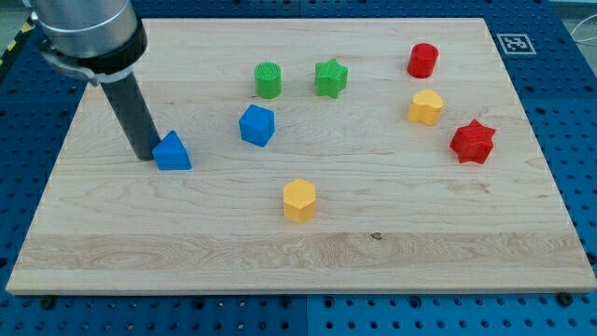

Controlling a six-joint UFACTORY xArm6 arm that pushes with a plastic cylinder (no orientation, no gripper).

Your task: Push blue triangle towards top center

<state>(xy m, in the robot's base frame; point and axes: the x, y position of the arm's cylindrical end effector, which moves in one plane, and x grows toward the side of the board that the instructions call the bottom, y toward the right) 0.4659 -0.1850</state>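
Observation:
The blue triangle (pixel 173 152) lies on the wooden board (pixel 298 252) at the view's left, about mid-height. My tip (pixel 146 156) rests on the board right against the triangle's left side, touching or nearly touching it. The dark rod rises from the tip up to the view's top left corner.
A blue cube (pixel 256 125) sits to the right of the triangle. A green cylinder (pixel 268 80) and a green star (pixel 330 78) lie near the top centre. A yellow hexagon (pixel 299 200), a second yellow block (pixel 426 107), a red cylinder (pixel 423 61) and a red star (pixel 472 141) are also there.

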